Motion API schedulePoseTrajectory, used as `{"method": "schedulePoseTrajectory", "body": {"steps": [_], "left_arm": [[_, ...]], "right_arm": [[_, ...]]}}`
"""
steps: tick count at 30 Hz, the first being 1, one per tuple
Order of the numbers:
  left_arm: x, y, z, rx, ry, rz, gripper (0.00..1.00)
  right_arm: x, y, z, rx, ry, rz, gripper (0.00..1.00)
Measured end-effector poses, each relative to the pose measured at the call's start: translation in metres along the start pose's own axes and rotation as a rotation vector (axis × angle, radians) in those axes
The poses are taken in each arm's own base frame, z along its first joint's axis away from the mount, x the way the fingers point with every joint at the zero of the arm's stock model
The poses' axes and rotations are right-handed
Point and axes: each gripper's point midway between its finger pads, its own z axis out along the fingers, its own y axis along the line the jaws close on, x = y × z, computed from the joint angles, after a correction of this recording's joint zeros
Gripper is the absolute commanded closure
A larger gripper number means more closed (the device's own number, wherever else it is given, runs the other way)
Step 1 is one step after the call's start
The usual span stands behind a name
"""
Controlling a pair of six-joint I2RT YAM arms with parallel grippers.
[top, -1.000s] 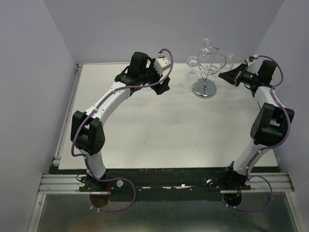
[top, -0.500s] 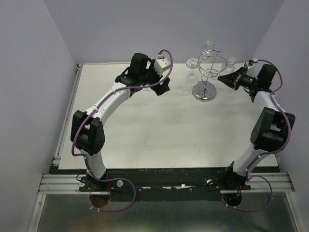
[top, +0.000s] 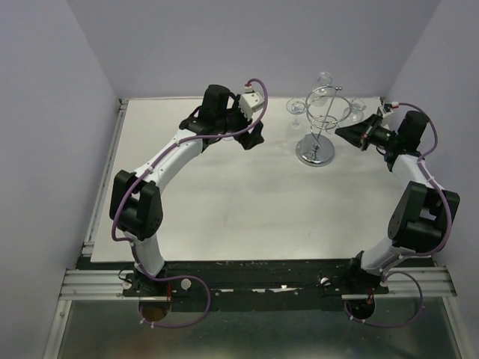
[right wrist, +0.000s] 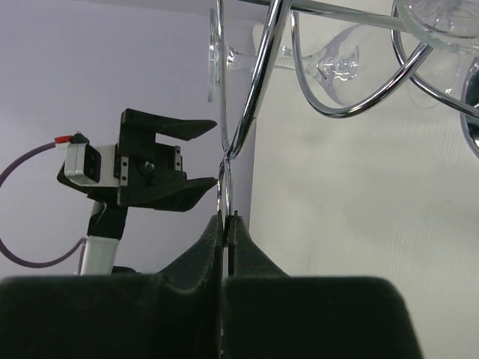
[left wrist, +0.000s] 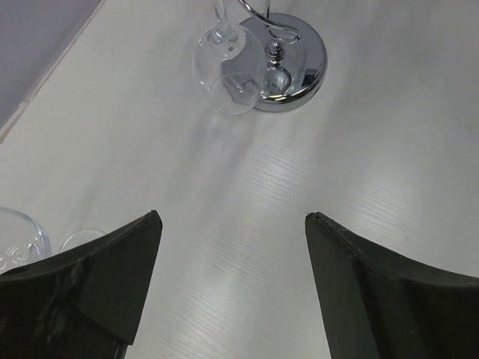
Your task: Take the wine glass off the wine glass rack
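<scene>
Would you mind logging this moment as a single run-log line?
right gripper: shut on wine glass rack wire | left gripper: open, short of wine glass | wine glass: hanging on rack

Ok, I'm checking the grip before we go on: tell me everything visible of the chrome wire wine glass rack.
The shiny chrome wire wine glass rack stands back right on the white table: a round mirror-like disc base, a thin central post, a ring top with small outer loops. Clear wine glasses hang bowl-down from the loops. The right gripper is shut on one of its thin wires.
</scene>
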Motion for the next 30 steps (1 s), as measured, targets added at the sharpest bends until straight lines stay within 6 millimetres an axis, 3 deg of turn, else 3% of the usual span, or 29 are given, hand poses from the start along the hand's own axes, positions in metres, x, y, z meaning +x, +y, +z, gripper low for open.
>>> {"method": "schedulePoseTrajectory", "body": {"steps": [13, 24, 27, 28, 30], "left_arm": [[0.039, -0.013, 0.009, 0.044, 0.03, -0.036, 0.06], [0.024, -0.027, 0.011, 0.062, -0.037, -0.006, 0.06], [0.018, -0.033, 0.013, 0.071, -0.059, 0.007, 0.06], [0.017, -0.034, 0.015, 0.073, -0.066, 0.012, 0.06], [0.014, -0.038, 0.016, 0.079, -0.078, 0.019, 0.06]], "right_arm": [[0.039, 0.012, -0.015, -0.006, 0.0, -0.012, 0.99], [0.068, 0.016, -0.026, -0.009, 0.001, -0.038, 0.99], [0.07, 0.016, -0.027, -0.006, 0.003, -0.047, 0.82], [0.07, 0.016, -0.027, -0.005, 0.004, -0.056, 0.69], [0.072, 0.017, -0.028, -0.008, 0.007, -0.087, 0.57]]}}
